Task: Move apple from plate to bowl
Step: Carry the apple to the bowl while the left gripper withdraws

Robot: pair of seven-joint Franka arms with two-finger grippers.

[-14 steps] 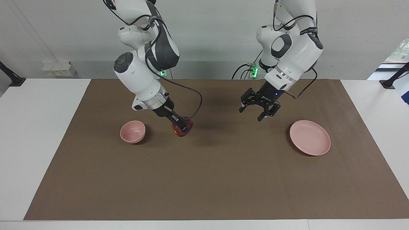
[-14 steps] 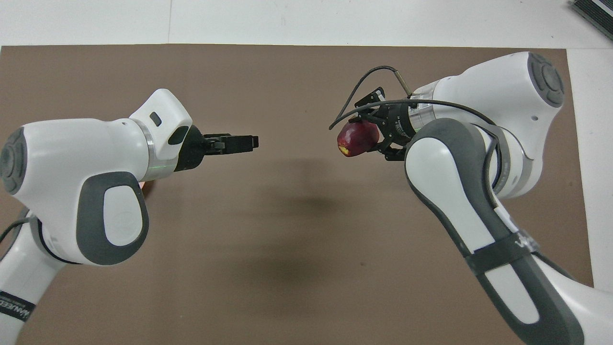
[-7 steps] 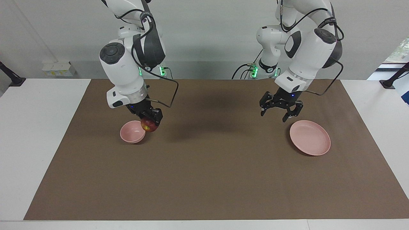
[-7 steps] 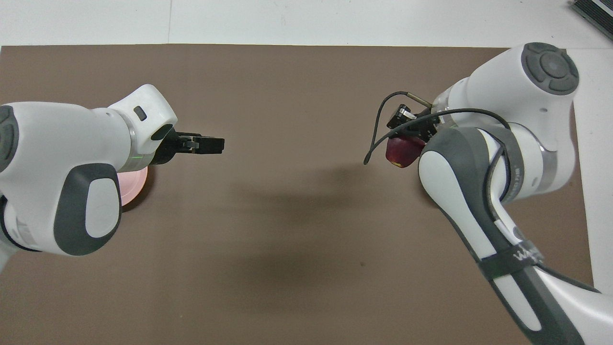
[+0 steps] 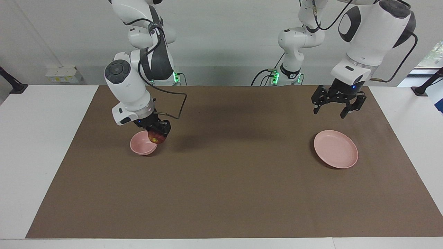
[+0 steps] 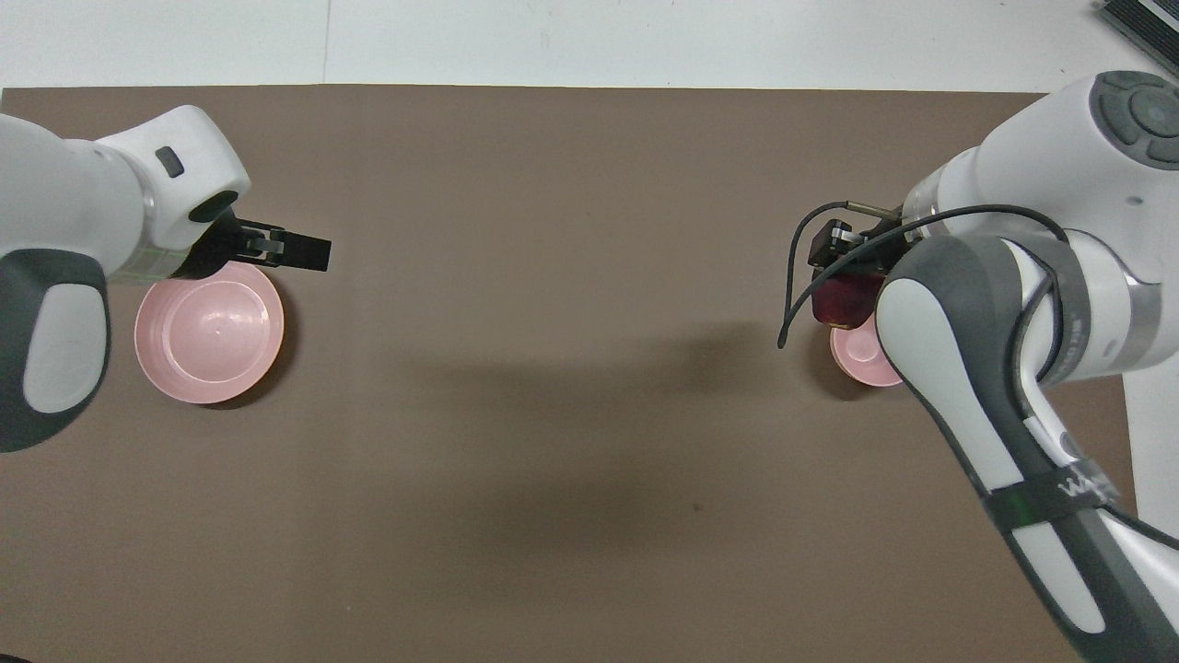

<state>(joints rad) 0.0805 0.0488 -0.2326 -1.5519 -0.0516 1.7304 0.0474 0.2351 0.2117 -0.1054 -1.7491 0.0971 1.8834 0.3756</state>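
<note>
Facing view: the right gripper point(image 5: 157, 133) pinches the dark red apple point(image 5: 155, 137) over the pink bowl's point(image 5: 142, 144) rim, toward the right arm's end of the brown mat point(image 5: 221, 193); the left gripper point(image 5: 337, 106) hangs spread above the mat, over a spot nearer the robots than the empty pink plate point(image 5: 335, 149). Overhead view: the apple point(image 6: 843, 299) covers the bowl's point(image 6: 861, 354) edge, and the left gripper point(image 6: 295, 250) is at the plate's point(image 6: 210, 331) rim.

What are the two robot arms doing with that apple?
The right pincer is shut on the dark red apple and holds it just over the small pink bowl, not yet let go. The left pincer hangs open and moves through the air above the pink plate, which has nothing on it.
</note>
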